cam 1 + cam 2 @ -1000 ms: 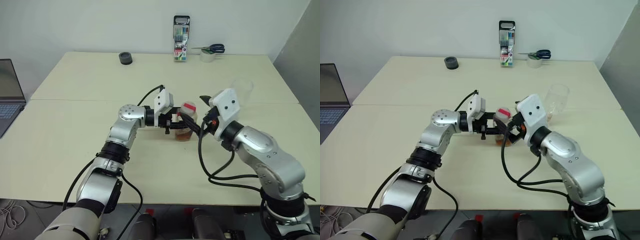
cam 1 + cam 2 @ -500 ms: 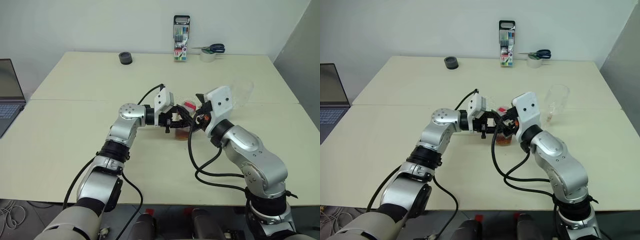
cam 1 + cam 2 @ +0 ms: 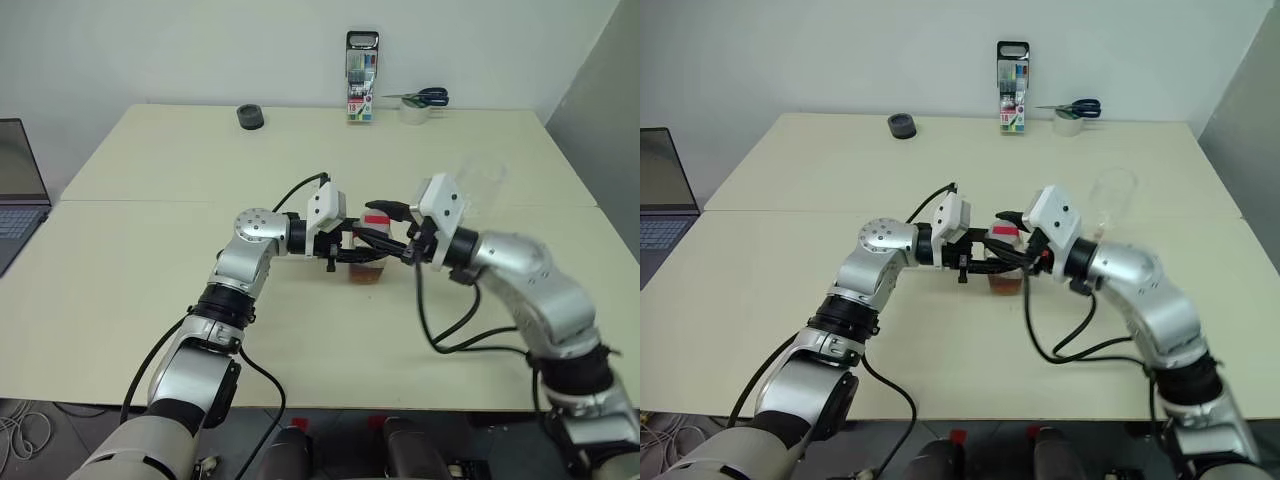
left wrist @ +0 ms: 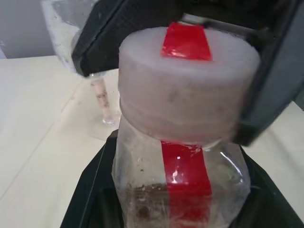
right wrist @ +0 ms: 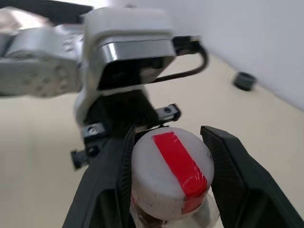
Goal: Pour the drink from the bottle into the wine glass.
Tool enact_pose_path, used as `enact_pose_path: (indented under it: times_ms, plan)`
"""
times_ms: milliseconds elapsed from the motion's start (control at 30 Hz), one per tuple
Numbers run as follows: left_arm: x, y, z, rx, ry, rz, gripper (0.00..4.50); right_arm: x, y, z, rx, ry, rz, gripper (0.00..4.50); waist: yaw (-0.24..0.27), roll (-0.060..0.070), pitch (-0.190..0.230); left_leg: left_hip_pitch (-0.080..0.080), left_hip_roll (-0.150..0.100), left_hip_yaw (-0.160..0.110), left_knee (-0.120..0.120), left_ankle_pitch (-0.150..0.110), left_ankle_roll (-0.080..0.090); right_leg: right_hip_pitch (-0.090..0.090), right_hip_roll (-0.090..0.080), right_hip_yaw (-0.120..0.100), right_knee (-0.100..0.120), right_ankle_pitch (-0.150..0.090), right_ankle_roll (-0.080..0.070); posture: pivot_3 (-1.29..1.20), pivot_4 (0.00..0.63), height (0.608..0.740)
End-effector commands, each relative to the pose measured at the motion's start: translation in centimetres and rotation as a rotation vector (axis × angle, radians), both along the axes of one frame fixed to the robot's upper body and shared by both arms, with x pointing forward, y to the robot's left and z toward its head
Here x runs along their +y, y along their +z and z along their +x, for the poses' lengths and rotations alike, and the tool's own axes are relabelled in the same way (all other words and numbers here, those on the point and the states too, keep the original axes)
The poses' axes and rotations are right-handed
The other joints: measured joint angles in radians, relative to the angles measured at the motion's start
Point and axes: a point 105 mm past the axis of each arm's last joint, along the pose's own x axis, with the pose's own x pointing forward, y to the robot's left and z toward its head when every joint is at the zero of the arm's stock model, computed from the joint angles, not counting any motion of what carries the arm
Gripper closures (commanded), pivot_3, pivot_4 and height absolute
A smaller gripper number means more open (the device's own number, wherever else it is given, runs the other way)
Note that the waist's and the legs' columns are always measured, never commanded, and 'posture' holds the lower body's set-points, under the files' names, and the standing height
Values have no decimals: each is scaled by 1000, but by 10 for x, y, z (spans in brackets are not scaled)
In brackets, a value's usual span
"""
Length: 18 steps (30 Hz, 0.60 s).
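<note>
sitting upright about mid-table, a bit toward the right and nearer the front edge than the back: the bottle (image 3: 371, 262), small clear squarish thing with a whitish cap (image 5: 169, 171) that has a red tape strip across the top and down the side. bit of reddish-brown drink (image 4: 147, 199) down at the bottom, not much.

clamped around the bottle's body from the left: left gripper (image 3: 362, 256), black fingers (image 4: 92, 190) snug on both sides in the left wrist view, so narrow and holding the bottle.

coming in from the right at cap height: right gripper (image 3: 388, 219), pointing leftward and roughly level. fingers (image 5: 227, 166) straddling the cap on either side, partway closed, looking right up against it in the right wrist view but can't really tell whether actually pinching or just framing it.

just behind the right arm, toward the right edge of the table: the wine glass (image 3: 1110, 203), clear and hard to make out, stem and bowl also visible behind the bottle in the left wrist view.

along the back edge: marker pack (image 3: 362, 91) standing up near the middle, scissors (image 3: 422, 97) lying on a tape roll (image 3: 414, 112) just to its right, small dark round thing (image 3: 251, 117) off to the left. laptop (image 3: 20, 190) poking in at the far left, beside the table's left edge.
</note>
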Motion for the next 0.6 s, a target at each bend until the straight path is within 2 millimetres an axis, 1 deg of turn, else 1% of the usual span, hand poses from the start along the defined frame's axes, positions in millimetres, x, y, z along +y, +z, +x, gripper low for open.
enact_pose_path:
  times_ms: [33, 100, 167, 200, 233, 300, 367, 433, 467, 500, 600]
  plan:
    - [6, 18, 0, -62, -1, -22, 2613, -11, -6, 6, 131, 114, -103, 2633, -1, 0, 0, 0, 0, 0, -1, 0, 0, 0, 0, 0, 0, 0, 0, 0, 150, 740]
    - [7, 19, 2, -60, 16, -32, 2614, -12, 3, 13, 121, 88, -56, 2633, -1, 0, 0, 0, 1, -1, -1, 0, 0, 0, 1, -1, 0, 0, 0, 0, 150, 740]
    - [8, 19, 2, -56, 28, -39, 2624, -14, 11, 17, 76, 41, -7, 1878, 0, 0, 0, -1, 1, -2, -1, 0, -1, -1, 0, -1, 0, 0, 0, 0, 150, 740]
    - [9, 19, 3, -51, 36, -42, 2624, -17, 18, 17, 40, -9, 28, 1673, 2, 0, 0, -1, 0, -3, -1, 2, -3, -1, -1, 0, 0, 0, 0, 0, 150, 740]
    - [9, 19, 3, -46, 44, -45, 2624, -20, 23, 14, 19, -39, 50, 1260, 3, 0, 0, -2, 0, -4, -1, 2, -4, -1, -2, 0, 0, 0, 0, 0, 150, 740]
    - [10, 19, 4, -40, 56, -49, 2626, -23, 28, 6, 5, -68, 71, 613, 4, 0, 0, -3, 0, -5, 0, 2, -4, -2, -4, 0, 0, 0, 0, 0, 150, 740]
    - [10, 19, 6, -37, 68, -53, 2626, -23, 29, -9, 18, -72, 87, 600, 6, 0, 0, -4, 0, -5, 0, 2, -4, -2, -6, 0, 0, 0, 0, 0, 150, 740]
    - [9, 21, 10, -28, 85, -64, 2626, -17, 21, -27, 21, -117, 117, 600, 10, 0, 0, -5, 0, -6, 0, 2, -4, -2, -6, 0, -1, 0, 0, 0, 150, 740]
    - [8, 21, 11, -25, 91, -67, 2626, -12, 16, -30, 11, -168, 145, 600, 11, 0, 0, -5, 0, -7, 1, 2, -4, -2, -6, -1, 0, 0, 0, 0, 150, 740]
    - [8, 22, 13, -24, 94, -69, 2626, -8, 12, -30, 0, -229, 175, 600, 11, 0, 0, -5, -1, -7, 0, 2, -4, -2, -6, -1, 0, 0, 0, 0, 150, 740]
    - [5, 23, 15, -24, 96, -74, 2627, 0, 6, -18, -41, -409, 249, 600, 5, 0, 0, -4, -2, -5, 1, 2, -4, -2, -4, 0, 1, 0, 0, 0, 150, 740]
